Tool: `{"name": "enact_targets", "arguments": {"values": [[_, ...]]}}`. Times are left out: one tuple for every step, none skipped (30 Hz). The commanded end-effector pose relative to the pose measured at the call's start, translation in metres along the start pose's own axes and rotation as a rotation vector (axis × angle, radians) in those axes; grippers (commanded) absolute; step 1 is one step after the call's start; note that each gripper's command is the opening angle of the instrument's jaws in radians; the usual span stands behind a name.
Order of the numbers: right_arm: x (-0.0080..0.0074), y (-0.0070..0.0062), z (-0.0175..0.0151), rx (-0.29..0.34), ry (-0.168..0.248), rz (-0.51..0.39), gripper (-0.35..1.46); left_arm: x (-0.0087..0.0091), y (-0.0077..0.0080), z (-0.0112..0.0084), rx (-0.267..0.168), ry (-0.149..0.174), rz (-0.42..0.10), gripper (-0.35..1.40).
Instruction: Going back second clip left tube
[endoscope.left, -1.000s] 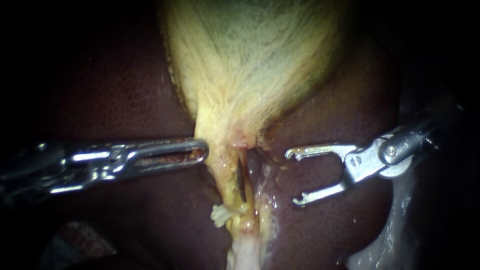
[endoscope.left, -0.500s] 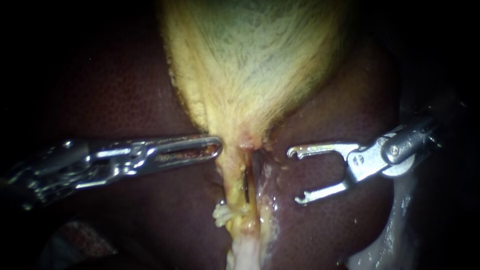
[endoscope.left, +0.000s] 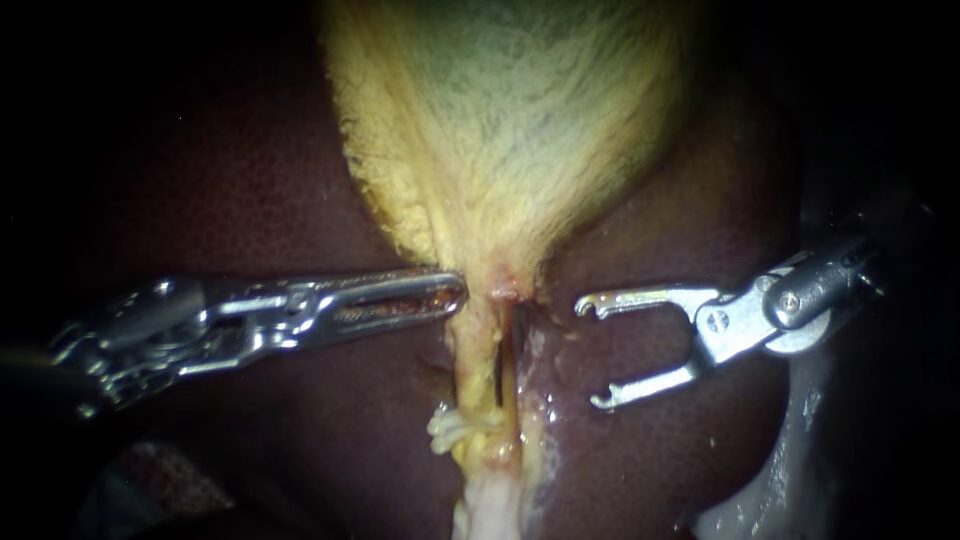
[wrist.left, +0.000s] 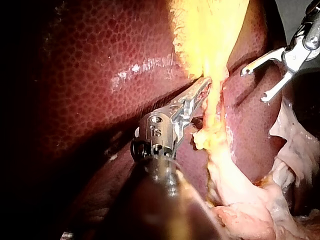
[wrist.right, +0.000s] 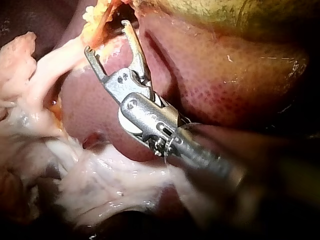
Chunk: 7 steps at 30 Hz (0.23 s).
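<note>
Tube between the two instruments

The right instrument (endoscope.left: 590, 353) held its jaws apart and empty, with the tube (endoscope.left: 478, 352) near at their nine o'clock. The left instrument (endoscope.left: 458, 287), jaws together, touched it from nine o'clock.

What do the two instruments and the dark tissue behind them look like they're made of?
The left instrument and right instrument: polished metal, probably steel, silvery with bright glints. The liver: soft wet tissue, dark red-brown, finely mottled, glossy in the wrist views.

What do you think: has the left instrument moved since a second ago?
Yes. The left instrument advanced toward the right instrument, which stayed put against the liver.
</note>
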Motion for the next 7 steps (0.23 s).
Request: {"name": "enact_targets", "arguments": {"values": [[0.0, 0.0, 0.0, 0.0, 0.0, 0.0, 0.6, 0.0, 0.0, 0.0, 0.0, 0.0, 0.0, -0.35], [0.0, 0.0, 0.0, 0.0, 0.0, 0.0, 0.6, 0.0, 0.0, 0.0, 0.0, 0.0, 0.0, -0.35], [0.0, 0.0, 0.0, 0.0, 0.0, 0.0, 0.6, 0.0, 0.0, 0.0, 0.0, 0.0, 0.0, -0.35], [0.0, 0.0, -0.0001, 0.0, 0.0, 0.0, 0.6, -0.0001, 0.0, 0.0, 0.0, 0.0, 0.0, -0.35], [0.0, 0.0, -0.0001, 0.0, 0.0, 0.0, 0.6, -0.0001, 0.0, 0.0, 0.0, 0.0, 0.0, -0.35], [0.0, 0.0, -0.0001, 0.0, 0.0, 0.0, 0.6, -0.0001, 0.0, 0.0, -0.001, 0.0, 0.0, -0.35], [0.0, 0.0, -0.0002, 0.001, 0.0, 0.0, 0.6, -0.0001, -0.0001, 0.0001, -0.001, 0.0, 0.0, -0.35]]}}
